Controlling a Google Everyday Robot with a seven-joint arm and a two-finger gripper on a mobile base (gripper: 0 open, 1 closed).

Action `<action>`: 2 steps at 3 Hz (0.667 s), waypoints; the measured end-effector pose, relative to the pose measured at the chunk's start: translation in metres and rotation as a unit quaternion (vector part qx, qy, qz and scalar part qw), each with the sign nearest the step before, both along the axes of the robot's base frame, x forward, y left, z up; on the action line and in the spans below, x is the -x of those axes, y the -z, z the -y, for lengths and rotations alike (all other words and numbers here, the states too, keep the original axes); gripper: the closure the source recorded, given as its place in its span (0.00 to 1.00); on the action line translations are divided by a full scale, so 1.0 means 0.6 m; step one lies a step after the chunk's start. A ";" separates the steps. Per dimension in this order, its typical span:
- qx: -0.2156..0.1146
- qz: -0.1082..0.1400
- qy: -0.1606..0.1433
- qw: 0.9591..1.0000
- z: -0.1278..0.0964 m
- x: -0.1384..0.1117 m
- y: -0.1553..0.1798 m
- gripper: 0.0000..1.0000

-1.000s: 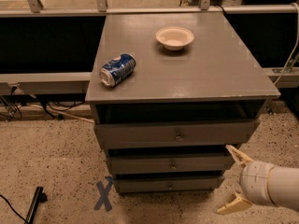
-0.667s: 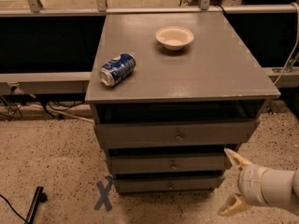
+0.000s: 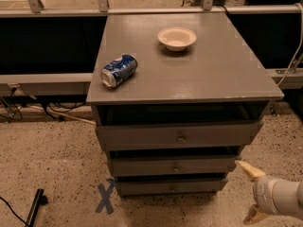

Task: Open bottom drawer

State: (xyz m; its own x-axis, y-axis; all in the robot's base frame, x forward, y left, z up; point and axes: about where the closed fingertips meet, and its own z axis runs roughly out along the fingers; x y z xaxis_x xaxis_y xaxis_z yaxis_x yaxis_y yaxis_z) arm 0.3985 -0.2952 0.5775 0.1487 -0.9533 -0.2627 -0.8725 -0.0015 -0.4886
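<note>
Bottom drawer [image 3: 170, 187], the narrowest grey wooden front with a tiny round metal knob, sits lowest in the grey cabinet [image 3: 213, 74], under the mid-sized drawer front [image 3: 174, 166] and the widest drawer front [image 3: 179, 136]. It looks pushed in.

On the flat cabinet top a blue and white drink can [image 3: 119, 70] lies on its side near the front left edge. A shallow cream bowl [image 3: 177, 38] stands well apart from it, toward the back. The speckled beige floor [image 3: 52, 155] carries a blue tape cross [image 3: 105, 197] near the cabinet's left corner. Behind runs a metal rail [image 3: 142, 11] above dark panels.

My gripper [image 3: 245, 193] hangs low, to the right of the bottom drawer and not touching it. Its two cream fingers are spread wide, with nothing between them. Compared with one second ago, it has moved a little lower and to the right, away from the drawer fronts. The can and the bowl have not moved.
</note>
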 end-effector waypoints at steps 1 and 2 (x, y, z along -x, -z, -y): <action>0.000 0.000 0.000 1.000 0.000 0.000 -0.001 0.00; 0.035 -0.045 -0.035 0.998 -0.004 -0.007 0.072 0.00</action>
State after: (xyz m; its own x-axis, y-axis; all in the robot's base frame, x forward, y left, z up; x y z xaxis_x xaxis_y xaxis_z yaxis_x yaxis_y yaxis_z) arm 0.4025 -0.2930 0.5344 0.1949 -0.9577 -0.2117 -0.9097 -0.0958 -0.4041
